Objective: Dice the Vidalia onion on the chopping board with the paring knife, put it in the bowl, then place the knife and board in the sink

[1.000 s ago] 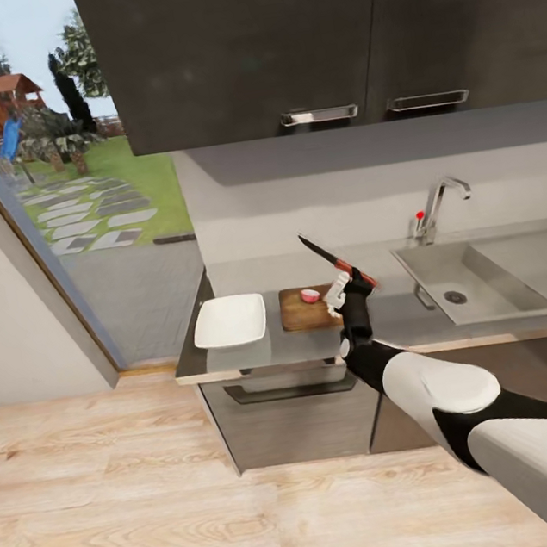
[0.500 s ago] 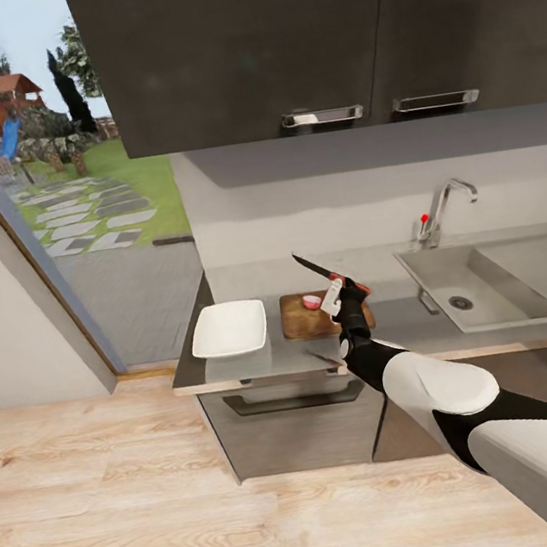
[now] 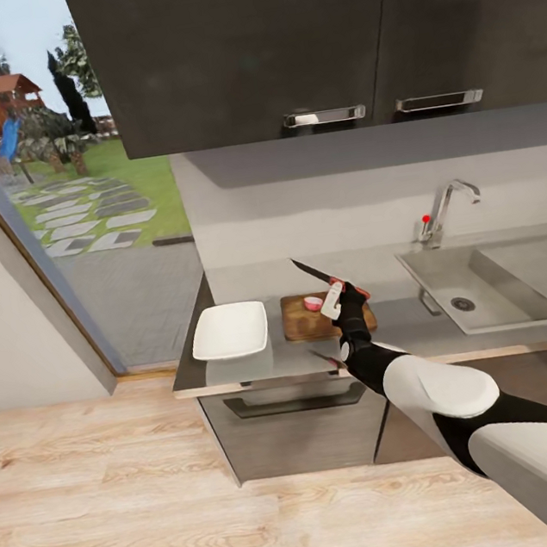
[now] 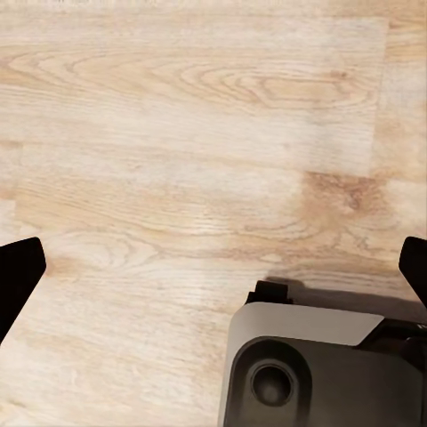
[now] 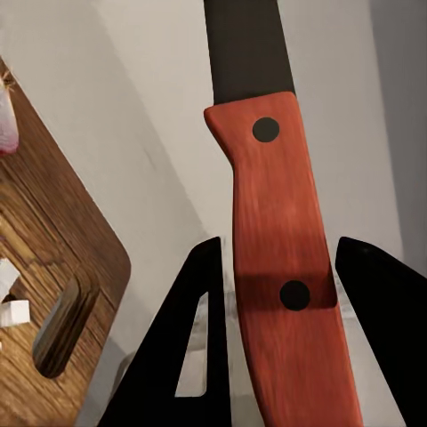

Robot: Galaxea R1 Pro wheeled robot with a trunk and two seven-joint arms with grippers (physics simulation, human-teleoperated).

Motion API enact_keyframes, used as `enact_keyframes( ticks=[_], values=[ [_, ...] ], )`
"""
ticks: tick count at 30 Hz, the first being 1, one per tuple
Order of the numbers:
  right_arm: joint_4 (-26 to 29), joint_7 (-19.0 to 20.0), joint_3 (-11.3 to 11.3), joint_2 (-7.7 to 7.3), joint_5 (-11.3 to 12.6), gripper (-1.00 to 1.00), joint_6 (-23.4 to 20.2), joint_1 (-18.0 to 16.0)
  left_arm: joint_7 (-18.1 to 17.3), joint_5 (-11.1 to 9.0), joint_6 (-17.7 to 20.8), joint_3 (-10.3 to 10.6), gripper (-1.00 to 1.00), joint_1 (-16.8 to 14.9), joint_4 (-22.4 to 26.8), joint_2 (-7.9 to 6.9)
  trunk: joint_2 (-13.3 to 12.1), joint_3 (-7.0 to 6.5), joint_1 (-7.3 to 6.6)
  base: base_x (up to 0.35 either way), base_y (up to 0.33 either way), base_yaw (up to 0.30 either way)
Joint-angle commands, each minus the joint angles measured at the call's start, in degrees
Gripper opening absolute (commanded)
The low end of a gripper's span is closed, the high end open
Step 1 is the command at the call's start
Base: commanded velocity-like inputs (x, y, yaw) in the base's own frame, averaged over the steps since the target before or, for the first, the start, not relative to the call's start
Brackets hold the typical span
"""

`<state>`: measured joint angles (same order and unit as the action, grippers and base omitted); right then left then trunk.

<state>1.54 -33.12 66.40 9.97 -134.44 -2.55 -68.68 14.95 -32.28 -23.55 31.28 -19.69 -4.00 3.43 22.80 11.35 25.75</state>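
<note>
Pale wood-plank floor point(image 3: 123, 503) with visible grain, seen close up in the left wrist view point(image 4: 196, 133). Dark upper cabinets point(image 3: 276, 47) overhead, each with a horizontal chrome handle point(image 3: 324, 116) near the lower edge. Plain light grey wall point(image 3: 314, 189) beneath them, shadowed just under the cabinets. Dark lower cabinet fronts point(image 3: 296, 431) below. At the left, a tall glazed opening point(image 3: 81, 205) with a slanted frame, giving onto lawn, stepping stones, trees and a red-roofed play structure in daylight.
</note>
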Motion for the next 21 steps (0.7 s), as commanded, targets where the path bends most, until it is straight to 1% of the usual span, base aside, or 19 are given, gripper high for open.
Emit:
enact_keyframes(
  ticks=[1,6,13,14,17,21],
  values=[
    [0.04,-0.11,0.31,0.03,-0.56,-1.0,-0.26,0.0,0.16,-0.06,-0.27,0.36,1.0,-0.09,-0.22,0.07,0.12,0.11,0.03,0.003,0.002,0.0],
    [0.12,-0.15,0.31,0.03,-0.56,-1.0,-0.34,0.04,0.16,-0.06,-0.24,0.36,1.0,-0.09,-0.22,0.07,0.12,0.11,0.03,0.043,0.004,0.0],
    [0.13,-0.06,0.31,0.03,-0.56,-1.0,-0.35,1.02,0.16,-0.06,-0.26,0.36,1.0,-0.09,-0.22,0.08,0.12,0.11,0.03,0.226,0.079,0.0],
    [0.14,0.45,0.31,0.03,-0.56,-1.0,-0.35,1.14,0.16,-0.06,-0.26,0.36,1.0,-0.09,-0.22,0.08,0.12,0.11,0.03,0.079,0.023,0.0],
    [0.25,3.62,0.31,0.03,-0.56,-1.0,-0.35,1.24,0.16,-0.06,-0.26,0.36,1.0,-0.09,-0.22,0.06,0.12,0.11,0.03,0.027,0.008,0.0],
    [0.5,4.98,0.31,0.03,-0.56,-1.0,-0.35,1.27,0.16,-0.06,-0.26,0.36,1.0,-0.09,-0.22,0.08,0.12,0.11,0.03,0.006,0.002,0.0]
  ],
)
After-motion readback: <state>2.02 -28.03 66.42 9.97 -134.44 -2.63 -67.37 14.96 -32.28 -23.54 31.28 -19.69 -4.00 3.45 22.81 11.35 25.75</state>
